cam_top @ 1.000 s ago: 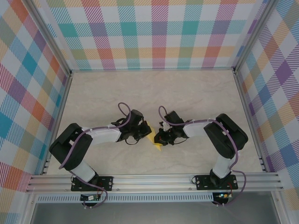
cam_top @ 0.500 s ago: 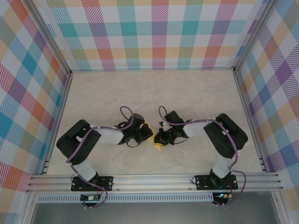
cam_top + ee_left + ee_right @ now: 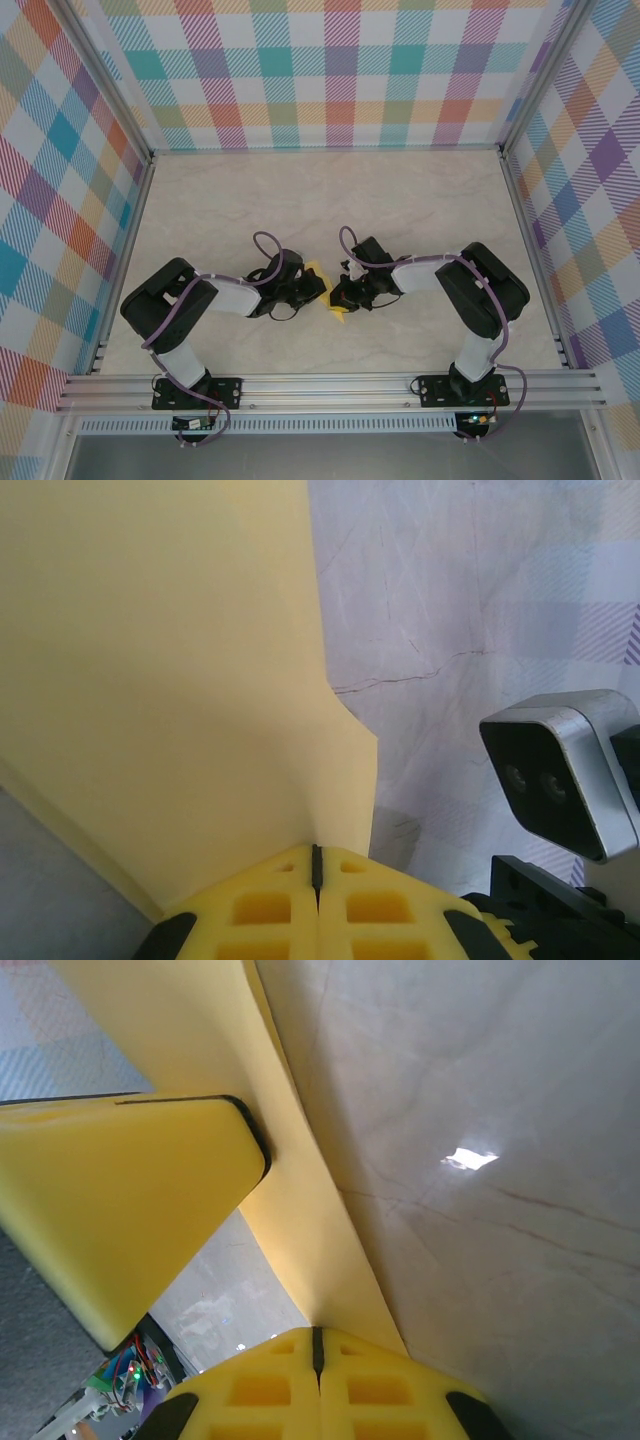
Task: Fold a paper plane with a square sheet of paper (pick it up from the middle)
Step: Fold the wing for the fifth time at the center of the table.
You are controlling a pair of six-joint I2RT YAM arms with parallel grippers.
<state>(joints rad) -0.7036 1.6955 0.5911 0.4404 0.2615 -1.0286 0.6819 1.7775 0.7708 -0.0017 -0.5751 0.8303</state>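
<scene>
— Where is our square sheet of paper (image 3: 340,313)?
— Mid table (image 3: 420,210). We pinch it with the left gripper (image 3: 317,866) at its nine o'clock and the right gripper (image 3: 317,1346) at three, both jaws closed on it.

A pale, marble-patterned tabletop (image 3: 400,200) is lying inside walls (image 3: 340,70) that are showing a pastel check on three sides. An aluminium rail (image 3: 330,385) is running along its near edge, and a bright glint (image 3: 470,1158) is shining on it.

A lab test cell: plaid walls (image 3: 340,70), aluminium frame (image 3: 330,385), marble tabletop (image 3: 400,200).
</scene>
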